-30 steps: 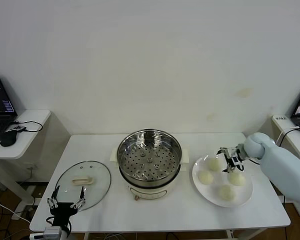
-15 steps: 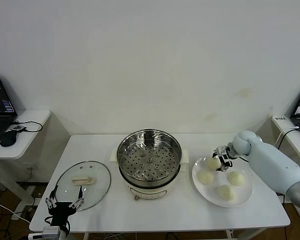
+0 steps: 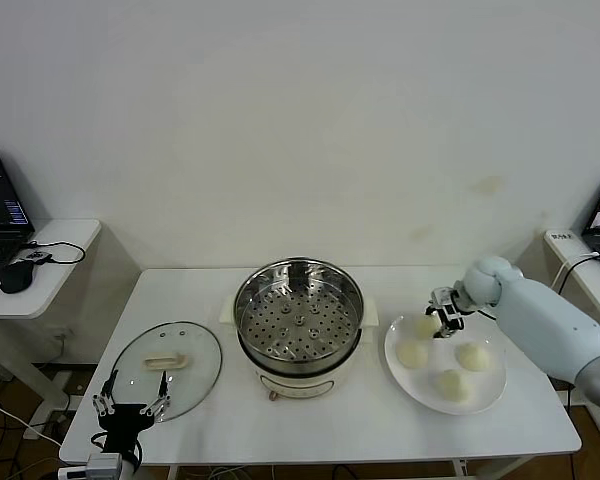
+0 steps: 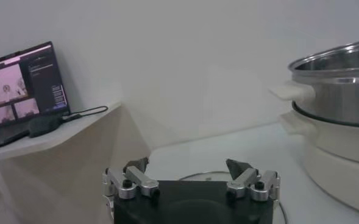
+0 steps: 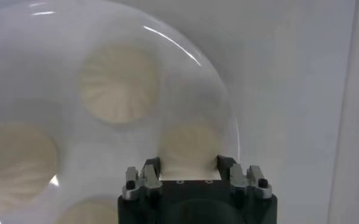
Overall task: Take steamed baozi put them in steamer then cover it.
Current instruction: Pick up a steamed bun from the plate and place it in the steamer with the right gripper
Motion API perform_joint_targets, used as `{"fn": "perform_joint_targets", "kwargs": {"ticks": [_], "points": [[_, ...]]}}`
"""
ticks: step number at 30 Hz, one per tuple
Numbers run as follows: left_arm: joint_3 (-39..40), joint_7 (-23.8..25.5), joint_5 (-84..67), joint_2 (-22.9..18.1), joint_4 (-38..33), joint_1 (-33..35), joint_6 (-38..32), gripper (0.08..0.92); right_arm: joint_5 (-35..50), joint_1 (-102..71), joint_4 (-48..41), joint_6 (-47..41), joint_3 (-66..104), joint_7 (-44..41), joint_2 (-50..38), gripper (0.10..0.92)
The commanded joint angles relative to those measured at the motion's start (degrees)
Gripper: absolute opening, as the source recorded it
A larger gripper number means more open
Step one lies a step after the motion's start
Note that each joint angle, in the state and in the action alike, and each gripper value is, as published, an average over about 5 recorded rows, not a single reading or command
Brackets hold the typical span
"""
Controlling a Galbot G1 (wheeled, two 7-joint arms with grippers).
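**R tool clamps first baozi on plate; steamer still bare**

R tool (image 3: 441,313) sits at the 10 o'clock part of the white plate (image 3: 492,391), w/ its jaws closed on the baozi (image 3: 426,325) there. A sec ago those jaws stood wide, straddling the bun; now they pinch it from both sides. Wrist view confirms: held baozi (image 5: 189,144) sits between the two fingers (image 5: 150,172), right against the tool body. The arm has barely moved meanwhile, staying over that bun.

Other 3 buns (image 3: 411,354) lie loose on the plate, apart from each other, untouched.

Steamer (image 3: 298,318) stands mid-desk, at 9 o'clock from the plate, open-topped; perforated tray shows, nothing in it. Cover (image 3: 167,362) lies flat on the desk (image 3: 360,425) further out at 9 o'clock from the pot, handle up.

L tool (image 3: 130,408) is parked at the 6 o'clock edge of the cover, jaws wide, holding nothing; L wrist view shows both fingers (image 4: 128,177) spread apart.

Meaning: grasp looks made, so step 1 of 4 bun transfers is under way; likely next = lift clear of the plate rim, carry to 9 o'clock over the pot. Bun looks soft, so it may dent or slip. Cover job is far off.
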Motion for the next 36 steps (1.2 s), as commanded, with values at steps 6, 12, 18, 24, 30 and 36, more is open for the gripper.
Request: {"fn": "perform_joint_targets", "kwargs": {"ticks": [6, 12, 18, 24, 30, 36], "points": [[0.2, 0.1, -0.4, 0.4, -0.8, 0.1, 0.0, 0.823, 15.0, 17.3, 12.3, -3.5, -10.9, -0.3, -6.8, 0.602], [-0.1, 0.1, -1.2, 0.8, -1.9, 0.2, 0.0, 0.823, 21.2, 30.9, 12.2, -2.6, -20.1, 1.5, -0.4, 0.602], [-1.1, 0.0, -1.7, 0.7, -3.1, 0.9, 0.0, 0.823, 25.1, 36.5, 11.7, 0.0, -24.1, 3.5, 8.8, 0.608], [-1.8, 0.0, -1.9, 0.6, -4.0, 1.4, 0.0, 0.823, 23.6, 35.3, 10.0, 5.7, -28.3, 4.8, 17.6, 0.611], [-2.1, 0.0, -2.1, 0.4, -4.8, 1.4, 0.1, 0.823, 18.1, 31.4, 7.3, 10.4, -30.8, 5.9, 23.8, 0.611], [-2.6, 0.0, -2.4, 0.5, -4.7, 1.0, 0.2, 0.823, 11.4, 28.2, 2.4, 16.7, -31.8, 6.1, 28.3, 0.611]]}}
